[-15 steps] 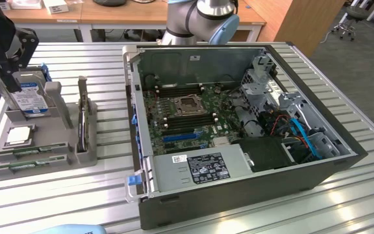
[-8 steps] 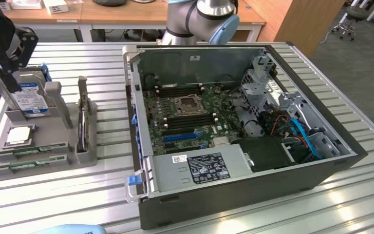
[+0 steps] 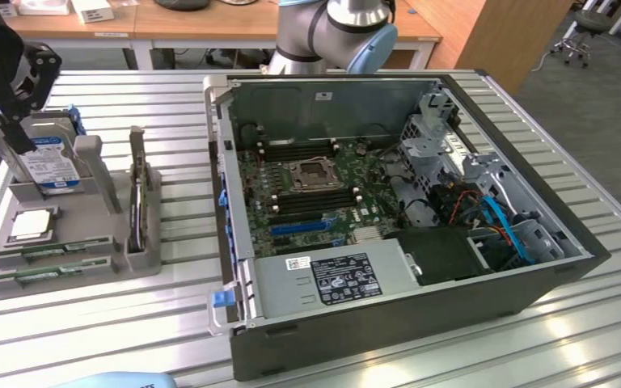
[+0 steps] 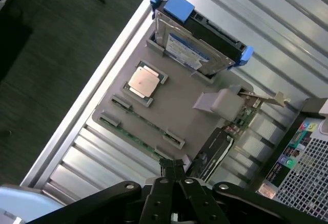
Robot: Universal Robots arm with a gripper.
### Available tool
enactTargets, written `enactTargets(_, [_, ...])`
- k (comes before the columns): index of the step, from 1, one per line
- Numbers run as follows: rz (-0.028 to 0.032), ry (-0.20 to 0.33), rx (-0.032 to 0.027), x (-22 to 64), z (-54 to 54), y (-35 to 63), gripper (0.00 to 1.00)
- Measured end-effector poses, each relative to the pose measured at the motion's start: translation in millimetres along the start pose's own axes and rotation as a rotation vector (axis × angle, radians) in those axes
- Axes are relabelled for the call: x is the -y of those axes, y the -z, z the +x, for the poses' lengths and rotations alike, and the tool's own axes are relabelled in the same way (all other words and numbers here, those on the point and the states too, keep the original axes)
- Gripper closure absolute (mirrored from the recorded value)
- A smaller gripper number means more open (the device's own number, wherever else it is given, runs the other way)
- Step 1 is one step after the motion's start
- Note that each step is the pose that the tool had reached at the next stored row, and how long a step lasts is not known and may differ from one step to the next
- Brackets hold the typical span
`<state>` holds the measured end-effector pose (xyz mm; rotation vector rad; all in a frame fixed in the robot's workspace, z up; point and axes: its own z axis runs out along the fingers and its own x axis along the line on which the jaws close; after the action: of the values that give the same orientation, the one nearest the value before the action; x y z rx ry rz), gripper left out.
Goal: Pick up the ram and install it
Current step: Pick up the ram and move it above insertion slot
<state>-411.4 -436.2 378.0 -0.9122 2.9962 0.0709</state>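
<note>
Two ram sticks, thin green boards, lie in the front slots of the grey holder tray (image 3: 100, 234): one (image 3: 54, 250) behind the other (image 3: 46, 275). In the wrist view a ram stick (image 4: 134, 137) runs along the tray edge nearest the fingers. My gripper (image 3: 6, 141) hangs over the tray's far end, above the hard drive (image 3: 52, 166), well back from the ram. Its black fingers (image 4: 174, 171) are pressed together with nothing between them.
The tray also holds a silver processor chip (image 3: 32, 224), the blue-labelled hard drive (image 4: 197, 47) and an upright expansion card (image 3: 136, 190). On the exterior view's right the open computer case (image 3: 397, 210) shows its motherboard (image 3: 310, 186) with dark memory slots either side of the processor socket.
</note>
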Motion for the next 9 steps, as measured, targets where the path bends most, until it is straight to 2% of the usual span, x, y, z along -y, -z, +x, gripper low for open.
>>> enactTargets(9, [-0.0021,0.142,-0.0064,0.0,0.0,-0.2,0.90])
